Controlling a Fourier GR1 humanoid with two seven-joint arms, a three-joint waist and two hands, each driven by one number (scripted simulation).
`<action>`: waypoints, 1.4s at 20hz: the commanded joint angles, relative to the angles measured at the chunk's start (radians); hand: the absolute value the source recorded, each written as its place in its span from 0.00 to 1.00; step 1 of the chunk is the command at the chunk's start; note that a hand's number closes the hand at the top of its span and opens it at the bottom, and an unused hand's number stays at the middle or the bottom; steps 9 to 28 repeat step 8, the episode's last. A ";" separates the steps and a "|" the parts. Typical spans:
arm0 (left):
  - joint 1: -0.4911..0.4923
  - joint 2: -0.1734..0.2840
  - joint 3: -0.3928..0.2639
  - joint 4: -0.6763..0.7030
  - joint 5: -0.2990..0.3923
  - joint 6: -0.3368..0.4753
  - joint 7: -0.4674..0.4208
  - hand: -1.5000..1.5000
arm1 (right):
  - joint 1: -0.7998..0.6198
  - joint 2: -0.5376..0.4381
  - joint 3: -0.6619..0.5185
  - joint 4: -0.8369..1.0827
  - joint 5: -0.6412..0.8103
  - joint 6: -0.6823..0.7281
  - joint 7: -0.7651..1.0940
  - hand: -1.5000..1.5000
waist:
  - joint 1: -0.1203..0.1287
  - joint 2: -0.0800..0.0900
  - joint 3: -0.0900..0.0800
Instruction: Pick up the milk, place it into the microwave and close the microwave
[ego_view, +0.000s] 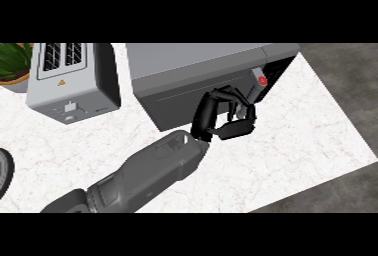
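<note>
One hand (230, 116) is at work here, a black one on a grey forearm (151, 172) that rises from the lower edge of the view across the white marbled counter (310, 135). Which arm it belongs to I cannot say for sure; it comes in left of centre, so I take it for the left, and no other hand shows. Its fingers (221, 96) are curled, the tips up against the dark front of the microwave (199, 65), just left of the red button (260, 81) on the control strip. That front looks shut or very nearly so, and the fingers lie right on it, so the thing that matters is straight ahead of the fingertips, with the microwave's long side running along the far edge of the counter toward its right corner. The milk I cannot find anywhere; it may already be inside, or hidden by the hand, and I can't tell which. My guess is the closing push is about finished. A toaster (70, 80) stands to the left, well apart, with a potted plant (13, 62) at the far left corner. The counter to the right is bare marble.
</note>
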 joint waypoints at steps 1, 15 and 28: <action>0.041 0.002 0.082 0.163 0.065 0.047 0.036 1.00 | 0.007 -0.007 -0.028 -0.021 -0.017 -0.018 0.000 0.00 | 0.038 0.006 -0.003; 0.045 0.002 0.052 0.176 0.093 0.006 0.020 0.00 | 0.051 -0.035 -0.050 -0.045 -0.041 -0.016 0.025 0.00 | 0.053 0.007 -0.003; 0.045 0.002 0.052 0.176 0.093 0.006 0.020 0.00 | 0.051 -0.035 -0.050 -0.045 -0.041 -0.016 0.025 0.00 | 0.053 0.007 -0.003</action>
